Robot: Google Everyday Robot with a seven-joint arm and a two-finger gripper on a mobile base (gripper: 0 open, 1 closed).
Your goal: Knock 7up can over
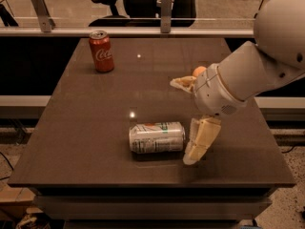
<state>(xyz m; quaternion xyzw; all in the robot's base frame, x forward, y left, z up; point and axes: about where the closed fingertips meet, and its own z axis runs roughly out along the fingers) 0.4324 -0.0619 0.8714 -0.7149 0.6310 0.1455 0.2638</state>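
Observation:
The 7up can (156, 137), silver-white with green lettering and a small orange mark, lies on its side on the brown table (90, 128), near the front middle. My gripper (183, 123) is just right of the can's right end. It is open and empty: one cream finger (200, 140) points down beside the can's end, and the other finger (183, 83) sticks out to the left farther back. The big white arm reaches in from the upper right.
A red Coca-Cola can (101, 51) stands upright at the table's back left. A small orange object (198, 71) shows just behind the wrist. Behind the table are a glass rail with metal posts and an office chair (138, 1).

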